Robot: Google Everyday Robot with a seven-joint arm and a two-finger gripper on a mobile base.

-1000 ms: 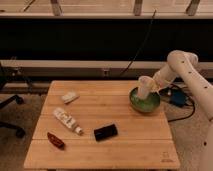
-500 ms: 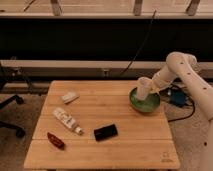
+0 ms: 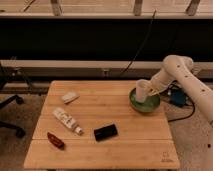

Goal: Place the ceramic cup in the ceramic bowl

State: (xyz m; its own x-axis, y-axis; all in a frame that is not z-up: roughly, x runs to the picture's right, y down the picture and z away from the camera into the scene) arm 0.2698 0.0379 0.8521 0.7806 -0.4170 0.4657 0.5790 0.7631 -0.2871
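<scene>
The green ceramic bowl (image 3: 145,102) sits at the right side of the wooden table (image 3: 102,127). The off-white ceramic cup (image 3: 143,89) is upright over the bowl's far left part, its base at or inside the rim. My gripper (image 3: 151,90) is at the cup's right side, at the end of the white arm (image 3: 175,70) that reaches in from the right. Whether the cup rests on the bowl's inside is hidden.
A white tube-like bottle (image 3: 67,120) lies at the left middle. A small pale packet (image 3: 70,97) lies behind it. A red object (image 3: 55,140) lies at the front left. A black flat object (image 3: 105,132) lies at the front middle. A blue box (image 3: 178,98) sits right of the table.
The cup and the gripper have shifted very slightly lower over the bowl. The other things have not moved.
</scene>
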